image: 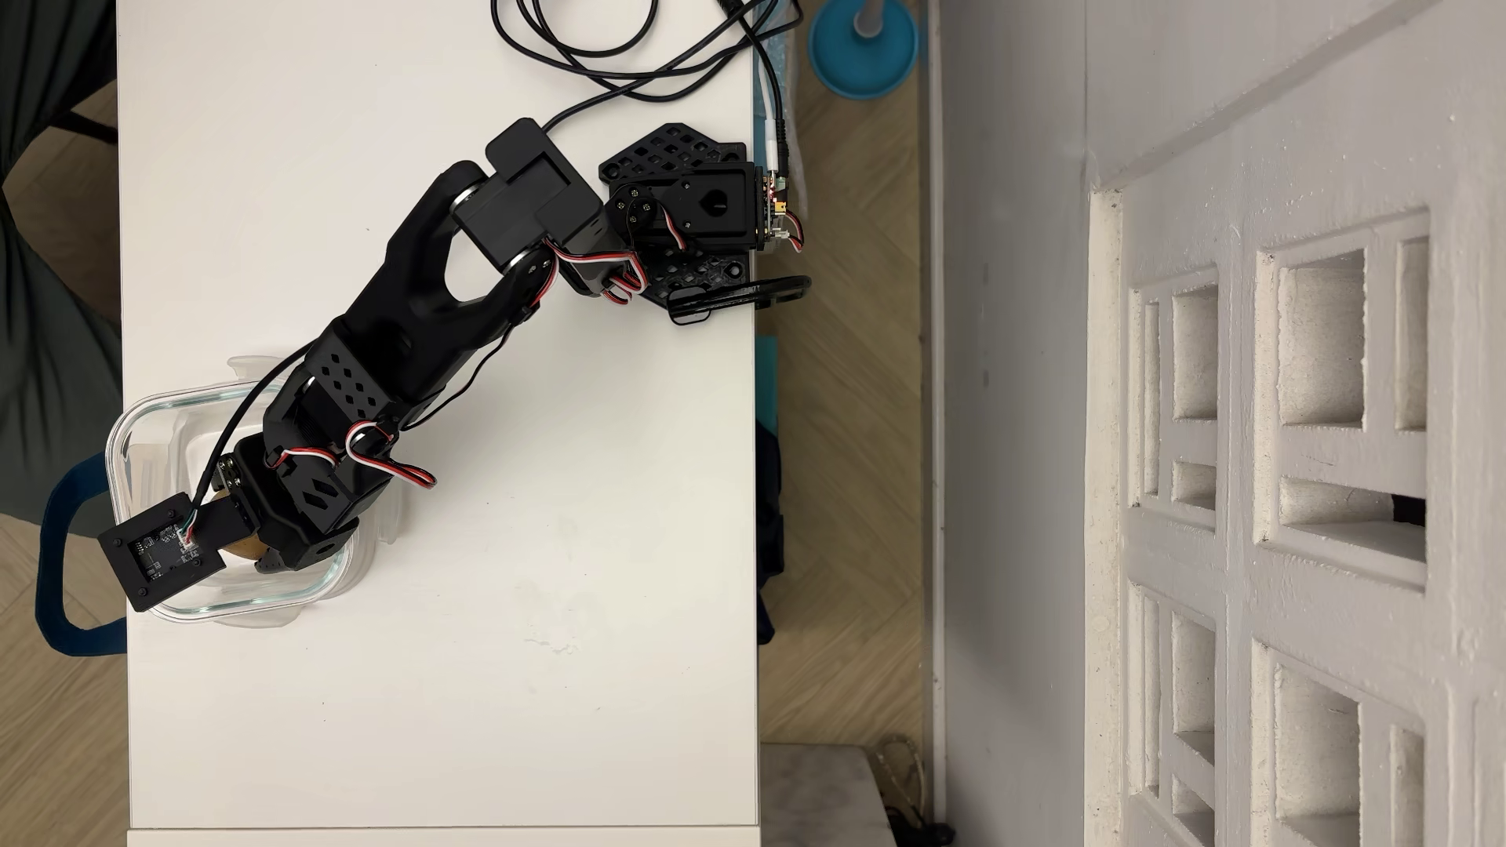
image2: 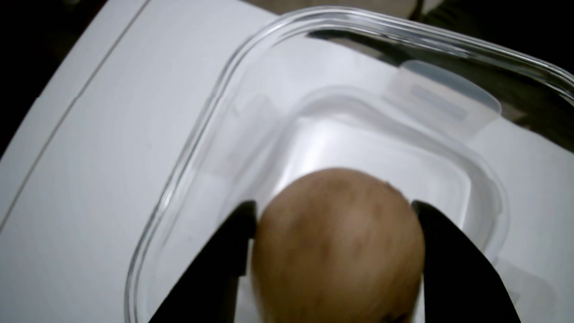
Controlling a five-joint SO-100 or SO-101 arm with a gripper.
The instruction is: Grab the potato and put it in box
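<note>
**Holding the potato over the glass box**

Pinching the potato [image2: 338,248] between its two black fingers [image2: 230,248], the gripper [image2: 337,208] hangs above the open box [image2: 198,149] in the wrist view. One finger presses the potato's left side and the other its right side, so the jaws are spread only as wide as the potato and closed against it. The potato is tan with faint brown speckles, and it sits within the outline of the box's rim; whether it touches the box floor cannot be told. A translucent lid clip [image2: 441,90] shows through the glass at the far side of the box.

In the overhead view, the box [image: 122,444] stands at the left edge of the white table [image: 530,651], roughly midway along that edge, with its rim slightly past the table's border. The black arm [image: 407,326] stretches diagonally from its base [image: 693,212] at the right edge of the table, near the top right corner, down to the box. The gripper [image: 261,562] and the wrist camera board [image: 159,558] cover most of the box's inside, and only a small tan sliver of the potato [image: 242,548] shows beneath them. Black cables [image: 619,57] loop across the top edge of the table.
</note>
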